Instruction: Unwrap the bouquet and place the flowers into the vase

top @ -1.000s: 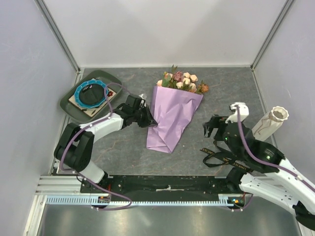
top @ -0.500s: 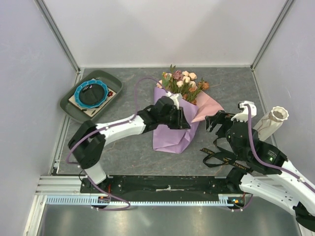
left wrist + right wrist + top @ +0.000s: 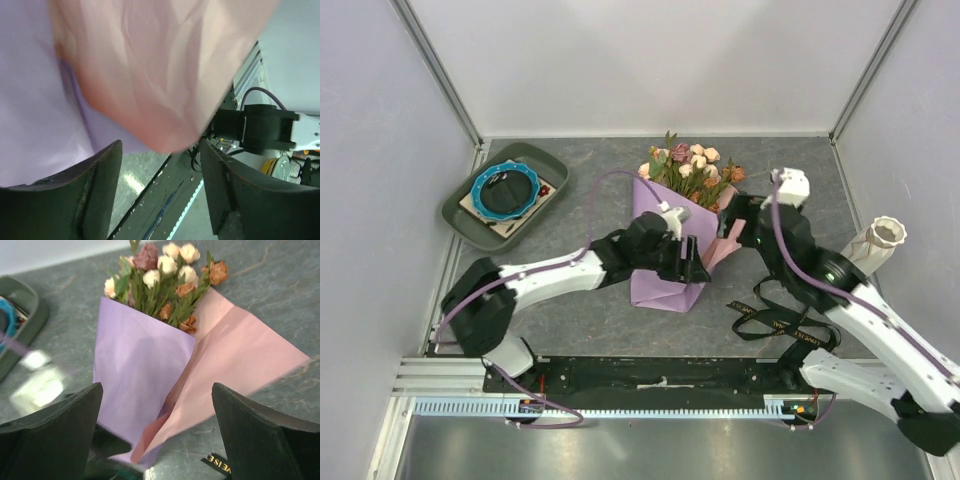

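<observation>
The bouquet lies mid-table, its lilac paper (image 3: 655, 235) folded open so a pink inner flap (image 3: 728, 240) shows on the right. The flowers (image 3: 690, 168), pink, cream and rust roses with green leaves, stick out of the far end. My left gripper (image 3: 697, 266) hovers open over the paper's lower right. In the left wrist view the pink flap (image 3: 165, 75) hangs just beyond the left gripper (image 3: 160, 190), with nothing between the fingers. My right gripper (image 3: 731, 228) is open wide at the pink flap (image 3: 235, 365). The cream ribbed vase (image 3: 873, 246) is at the right.
A loose black ribbon (image 3: 772, 318) lies on the table near the right arm, also seen as the ribbon (image 3: 218, 466) under that wrist. A dark green tray (image 3: 463, 205) holding a blue-rimmed ring sits at the far left. Walls enclose three sides.
My left arm swept right across the bouquet, pulling the paper open to expose the pink flap, then opened its jaws and let go. My right arm moved up and left to the flap.
</observation>
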`<state>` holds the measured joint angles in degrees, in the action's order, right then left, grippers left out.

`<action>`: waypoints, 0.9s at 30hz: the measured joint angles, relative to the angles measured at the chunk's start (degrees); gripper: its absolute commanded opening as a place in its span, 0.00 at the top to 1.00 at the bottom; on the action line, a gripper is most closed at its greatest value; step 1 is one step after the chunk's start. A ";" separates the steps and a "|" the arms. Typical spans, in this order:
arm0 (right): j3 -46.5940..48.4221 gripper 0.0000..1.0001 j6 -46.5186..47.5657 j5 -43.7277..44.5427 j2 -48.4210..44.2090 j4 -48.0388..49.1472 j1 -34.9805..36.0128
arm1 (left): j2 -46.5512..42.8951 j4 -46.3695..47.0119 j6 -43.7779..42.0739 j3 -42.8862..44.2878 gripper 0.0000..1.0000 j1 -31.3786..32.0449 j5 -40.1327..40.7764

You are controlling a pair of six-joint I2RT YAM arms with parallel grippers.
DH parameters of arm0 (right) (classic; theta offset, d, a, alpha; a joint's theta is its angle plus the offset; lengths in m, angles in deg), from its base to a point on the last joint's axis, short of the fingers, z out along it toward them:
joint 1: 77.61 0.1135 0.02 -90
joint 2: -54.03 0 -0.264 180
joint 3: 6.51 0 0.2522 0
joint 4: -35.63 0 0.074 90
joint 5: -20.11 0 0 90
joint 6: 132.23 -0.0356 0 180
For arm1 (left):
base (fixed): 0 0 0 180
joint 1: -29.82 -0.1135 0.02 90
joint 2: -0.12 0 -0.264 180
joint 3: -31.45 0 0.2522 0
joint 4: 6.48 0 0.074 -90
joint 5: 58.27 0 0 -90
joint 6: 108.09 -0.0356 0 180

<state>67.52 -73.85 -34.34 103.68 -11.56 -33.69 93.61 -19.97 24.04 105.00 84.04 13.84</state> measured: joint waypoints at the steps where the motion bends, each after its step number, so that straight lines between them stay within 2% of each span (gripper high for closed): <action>1: 0.00 0.03 0.13 -2.58 1.81 0.90 -2.27 | -2.69 -0.13 -0.09 -1.60 0.27 -0.70 0.13; 4: -0.24 0.05 0.50 -13.11 9.73 4.11 -10.99 | -9.16 -1.03 -0.15 -4.26 0.27 -3.06 0.28; 7: -0.94 0.06 0.79 -20.79 15.15 5.57 -16.00 | -12.46 -1.70 -0.63 -4.94 0.27 -4.52 -0.24; 14: -6.14 0.04 0.98 -27.87 15.02 8.09 -18.60 | -13.20 -4.94 -1.53 -5.44 0.29 -5.27 -0.90; 20: -18.32 0.02 -1.18 -35.74 15.96 16.85 -21.29 | -15.13 -4.96 -0.96 -9.09 0.29 -11.72 -4.52; 27: -21.88 0.03 -1.81 -42.93 27.43 28.57 -22.53 | -23.17 -7.15 -0.83 -12.59 0.28 -15.98 -5.14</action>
<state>45.64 -75.66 -77.26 131.11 17.01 -56.23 70.44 -27.12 23.21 92.41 68.06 8.71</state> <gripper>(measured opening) 0.973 0.712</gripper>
